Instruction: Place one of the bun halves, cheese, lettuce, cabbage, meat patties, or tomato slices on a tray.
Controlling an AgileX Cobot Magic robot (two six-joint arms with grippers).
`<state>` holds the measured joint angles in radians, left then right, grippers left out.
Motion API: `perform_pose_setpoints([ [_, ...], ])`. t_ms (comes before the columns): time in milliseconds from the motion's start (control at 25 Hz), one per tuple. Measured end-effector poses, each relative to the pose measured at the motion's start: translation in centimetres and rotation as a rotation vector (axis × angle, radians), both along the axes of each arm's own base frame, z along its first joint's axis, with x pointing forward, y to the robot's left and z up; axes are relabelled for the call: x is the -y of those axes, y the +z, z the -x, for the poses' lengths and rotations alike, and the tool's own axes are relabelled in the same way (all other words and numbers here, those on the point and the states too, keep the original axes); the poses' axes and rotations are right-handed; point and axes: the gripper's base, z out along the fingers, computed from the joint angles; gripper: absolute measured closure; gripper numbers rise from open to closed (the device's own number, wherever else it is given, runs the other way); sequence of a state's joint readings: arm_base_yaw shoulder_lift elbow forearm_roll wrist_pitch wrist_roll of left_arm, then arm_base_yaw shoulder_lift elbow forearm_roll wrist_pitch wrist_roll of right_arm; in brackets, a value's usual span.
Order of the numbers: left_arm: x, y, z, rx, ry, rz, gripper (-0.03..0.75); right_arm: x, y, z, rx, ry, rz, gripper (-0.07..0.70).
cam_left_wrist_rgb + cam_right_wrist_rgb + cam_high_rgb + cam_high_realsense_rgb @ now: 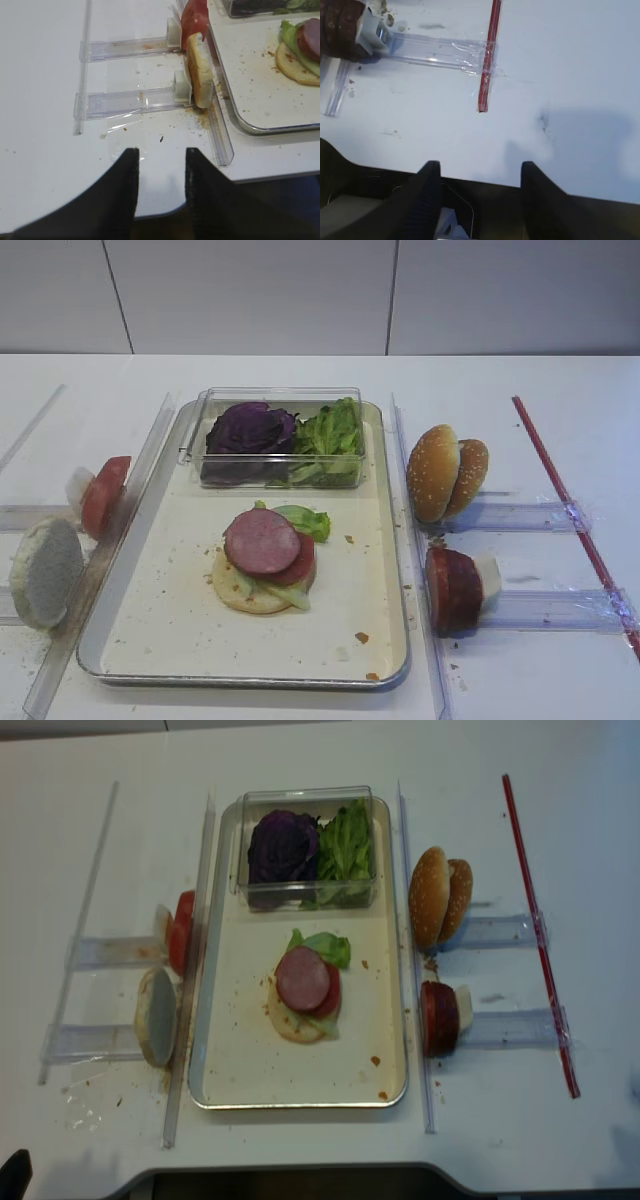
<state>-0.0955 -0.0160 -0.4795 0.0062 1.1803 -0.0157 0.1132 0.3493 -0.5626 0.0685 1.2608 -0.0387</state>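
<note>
On the cream tray (180, 620) a pale bun half (245, 592) carries lettuce (305, 522), a tomato slice (298, 565) and a meat patty (262, 540). A clear box (280, 440) at the tray's back holds purple cabbage (250, 430) and more lettuce. Left of the tray a tomato slice (105, 495) and a pale bun half (45, 570) stand on edge; on the right stand sesame bun halves (445, 472) and a meat patty (455, 588). Cheese is out of view. My left gripper (161, 154) is open and empty near the table's front edge. My right gripper (480, 167) is open and empty over bare table.
Clear plastic rails (410, 540) run along both sides of the tray, with taped holders (130, 100) behind the food. A red strip (575, 515) lies taped at the far right. Crumbs dot the tray and the table. The table's front edge (225, 180) is close under the left gripper.
</note>
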Motion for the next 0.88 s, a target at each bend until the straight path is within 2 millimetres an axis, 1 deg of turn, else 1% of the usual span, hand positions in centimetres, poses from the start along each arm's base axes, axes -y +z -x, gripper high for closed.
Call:
perform_pose_setpoints([
  [120, 0.1, 0.0, 0.0, 0.0, -0.003, 0.005, 0.493, 0.1, -0.9, 1.3, 0.048, 0.0, -0.005, 0.26],
  [280, 0.0, 0.0, 0.0, 0.0, 0.0, 0.0, 0.493, 0.3, -1.1, 2.7, 0.148, 0.0, -0.017, 0.288],
  [400, 0.0, 0.0, 0.0, 0.0, 0.0, 0.0, 0.493, 0.4, -1.0, 3.5, 0.262, -0.003, -0.031, 0.311],
  [560, 0.0, 0.0, 0.0, 0.0, 0.0, 0.0, 0.492, 0.4, -1.3, 4.1, 0.353, -0.003, -0.048, 0.343],
  [720, 0.0, 0.0, 0.0, 0.0, 0.0, 0.0, 0.492, 0.4, -1.3, 4.3, 0.374, 0.007, -0.054, 0.373],
  [880, 0.0, 0.0, 0.0, 0.0, 0.0, 0.0, 0.492, 0.2, -1.4, 4.2, 0.382, 0.031, -0.047, 0.382],
])
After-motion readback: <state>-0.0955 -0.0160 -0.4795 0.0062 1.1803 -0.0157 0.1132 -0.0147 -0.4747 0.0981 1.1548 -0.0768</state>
